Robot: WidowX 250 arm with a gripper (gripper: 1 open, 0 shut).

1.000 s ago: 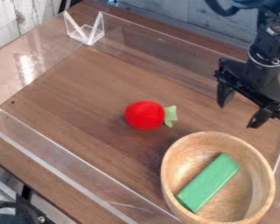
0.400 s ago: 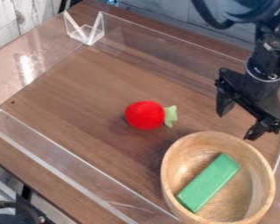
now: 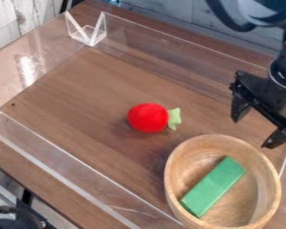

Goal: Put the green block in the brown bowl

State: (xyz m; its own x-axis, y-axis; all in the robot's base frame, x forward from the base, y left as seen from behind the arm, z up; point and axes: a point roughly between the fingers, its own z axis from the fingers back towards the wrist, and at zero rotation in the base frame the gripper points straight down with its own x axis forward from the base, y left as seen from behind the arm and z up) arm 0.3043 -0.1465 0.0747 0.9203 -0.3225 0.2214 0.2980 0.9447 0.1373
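Observation:
The green block [image 3: 214, 187] lies flat inside the brown bowl [image 3: 185, 152], slanting from lower left to upper right on the bowl's floor. The bowl sits at the lower right of the table. Above and to the right of the bowl's far rim hangs my black gripper [image 3: 260, 127], pointing steeply down. Its fingers [image 3: 242, 112] stand wide open with nothing between them. It touches neither the bowl nor the block.
A red round plush with a green stem [image 3: 148, 118] lies mid-table, left of the gripper. Clear acrylic walls [image 3: 62, 165] ring the wooden tabletop. A clear triangular stand [image 3: 86, 29] sits at the far left corner.
The open gripper has drifted to the right and slightly toward the camera, away from the plush. The block, bowl and plush have not moved.

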